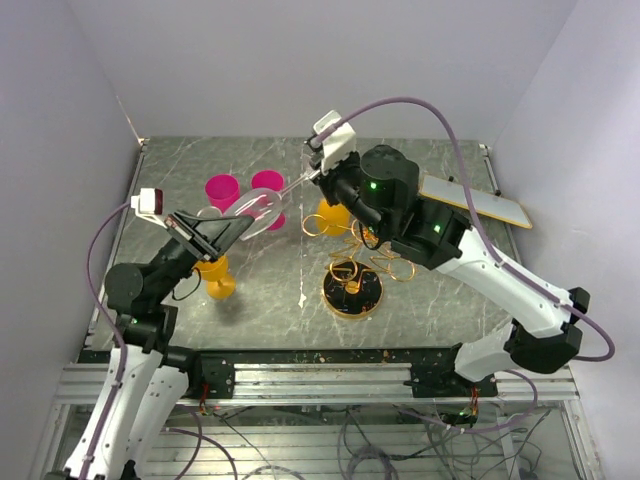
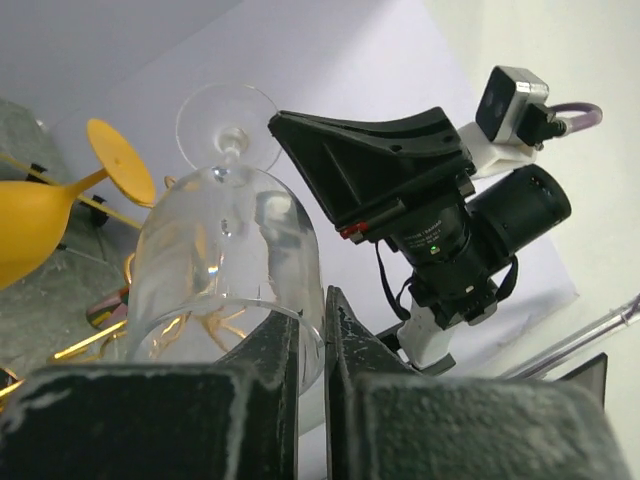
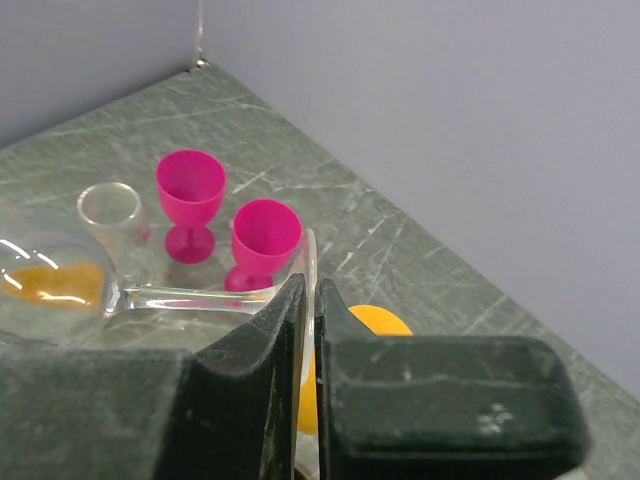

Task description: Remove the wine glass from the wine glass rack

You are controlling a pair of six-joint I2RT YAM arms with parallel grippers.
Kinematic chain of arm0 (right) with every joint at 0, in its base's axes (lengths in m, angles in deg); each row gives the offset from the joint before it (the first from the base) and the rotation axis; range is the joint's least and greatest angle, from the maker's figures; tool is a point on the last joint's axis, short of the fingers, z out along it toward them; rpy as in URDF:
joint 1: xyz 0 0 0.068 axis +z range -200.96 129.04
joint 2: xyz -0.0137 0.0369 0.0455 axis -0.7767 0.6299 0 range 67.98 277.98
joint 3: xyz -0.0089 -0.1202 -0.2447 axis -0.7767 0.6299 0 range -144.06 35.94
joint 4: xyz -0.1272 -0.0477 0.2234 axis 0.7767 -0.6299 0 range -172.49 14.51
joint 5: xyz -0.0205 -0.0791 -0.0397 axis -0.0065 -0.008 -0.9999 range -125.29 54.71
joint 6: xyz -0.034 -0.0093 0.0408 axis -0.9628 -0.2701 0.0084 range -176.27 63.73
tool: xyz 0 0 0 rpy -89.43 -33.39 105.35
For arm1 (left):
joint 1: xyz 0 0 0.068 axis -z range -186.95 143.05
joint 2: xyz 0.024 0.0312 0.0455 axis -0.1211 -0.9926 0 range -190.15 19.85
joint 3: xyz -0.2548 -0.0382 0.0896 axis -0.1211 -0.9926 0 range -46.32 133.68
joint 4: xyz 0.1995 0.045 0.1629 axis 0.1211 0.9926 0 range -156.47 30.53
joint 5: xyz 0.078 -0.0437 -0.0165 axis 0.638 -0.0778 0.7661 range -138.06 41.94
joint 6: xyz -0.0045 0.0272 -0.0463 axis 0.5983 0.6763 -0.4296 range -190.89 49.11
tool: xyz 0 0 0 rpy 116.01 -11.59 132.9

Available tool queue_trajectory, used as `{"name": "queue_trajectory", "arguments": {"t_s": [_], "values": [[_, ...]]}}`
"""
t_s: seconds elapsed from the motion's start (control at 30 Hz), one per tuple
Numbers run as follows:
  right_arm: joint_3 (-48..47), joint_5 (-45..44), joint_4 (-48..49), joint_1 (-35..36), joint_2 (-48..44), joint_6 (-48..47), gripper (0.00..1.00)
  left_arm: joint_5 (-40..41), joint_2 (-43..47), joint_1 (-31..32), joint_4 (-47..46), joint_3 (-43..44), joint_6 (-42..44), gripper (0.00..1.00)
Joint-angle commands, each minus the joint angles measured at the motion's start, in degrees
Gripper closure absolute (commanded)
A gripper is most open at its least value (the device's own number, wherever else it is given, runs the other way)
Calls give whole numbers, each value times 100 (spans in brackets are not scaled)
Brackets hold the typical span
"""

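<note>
Above the desk (image 1: 275, 290), left fingers (image 2: 262, 365) pinch the wine glass (image 1: 262, 208) at its rim and right fingers (image 3: 258, 360) its foot, so any opposing pull could snap the stem.

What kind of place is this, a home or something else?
Probably a robotics lab test cell: plain white panels enclose the marble-patterned table, the left arm and right arm are bolted to an aluminium frame, and loose cables hang below it.

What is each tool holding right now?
Left tool: shut on the clear wine glass, at its rim.
Right tool: shut on the same glass, at its foot.
</note>
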Motion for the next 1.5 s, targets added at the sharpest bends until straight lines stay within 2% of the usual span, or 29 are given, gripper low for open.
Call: {"name": "queue_trajectory", "arguments": {"t_s": [0.0, 0.07, 0.17, 0.3, 0.43, 0.5, 0.63, 0.77, 0.9, 1.03, 1.13, 1.33, 1.37, 1.43, 1.47], "values": [[455, 374, 756, 67, -450, 173, 85, 150, 330, 33, 2103, 792, 954, 93], [618, 383, 902, 66, -586, 104, 60, 377, 479, 33, 3083, 1278, 1419, 93], [784, 493, 1023, 77, -799, -85, 39, 706, 573, 33, 4515, 2001, 2047, 93], [1101, 544, 1161, 74, -1121, -377, 26, 1145, 222, 33, 6401, 3157, 2742, 93], [1446, 467, 1177, 72, -1328, -740, 19, 1489, -713, 33, 8393, 4329, 3623, 93], [1569, 416, 1125, 73, -1416, -897, 18, 1631, -1179, 33, 8897, 4765, 4058, 93], [1746, 363, 960, 68, -1558, -1063, 17, 1640, -1994, 33, 9117, 5108, 4748, 93], [1748, 366, 627, 72, -1597, -1229, 17, 1761, -2740, 33, 9251, 5167, 5249, 93], [1831, 595, 453, 82, -1683, -1435, 16, 1884, -3276, 137, 8990, 5060, 5481, 93], [1793, 768, 247, 77, -1628, -1682, 16, 2374, -3838, 798, 8717, 5035, 5409, 93], [1663, 575, 99, 77, -1428, -1771, 16, 2840, -4370, 1304, 8644, 5137, 5422, 93], [1426, 174, 73, 62, -1066, -1671, 16, 3346, -5317, 1561, 8605, 5409, 5665, 93], [1319, 4, 78, 58, -987, -1480, 20, 3435, -5454, 1601, 8642, 5483, 5699, 93], [1062, -412, 122, 62, -800, -1020, 37, 3496, -5671, 1652, 8675, 5572, 5764, 93], [910, -530, 81, 58, -712, -743, 39, 3463, -5751, 1658, 8656, 5580, 5797, 93]]}}
